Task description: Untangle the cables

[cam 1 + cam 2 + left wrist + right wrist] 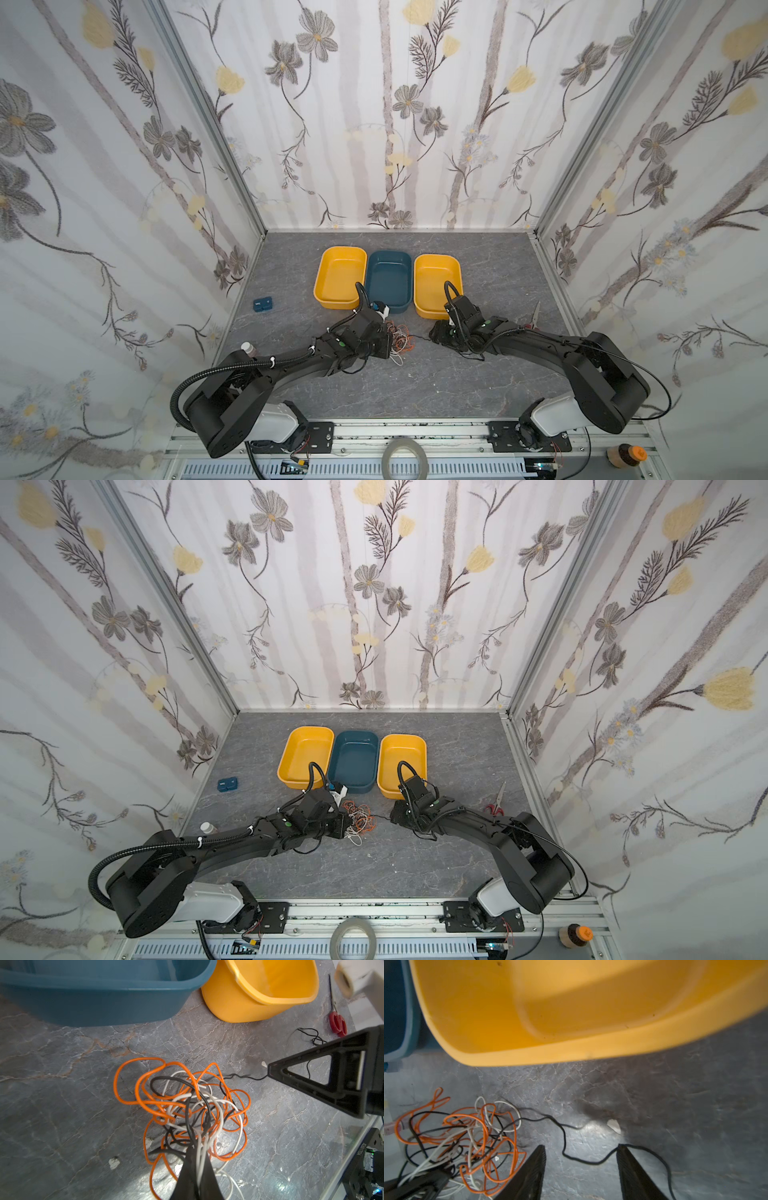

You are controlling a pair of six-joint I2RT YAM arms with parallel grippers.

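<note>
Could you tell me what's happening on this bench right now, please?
Two robot arms are working on a tangle of orange, white and black cables on the table. The left gripper is shut on several strands at the tangle's edge. The right gripper is open, with one black cable trailing out of the tangle and lying between its fingers, not gripped. The blue tray behind holds no cables yet.

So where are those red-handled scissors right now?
In both top views the scissors lie on the grey table at the right, past the right-hand yellow tray.
</note>
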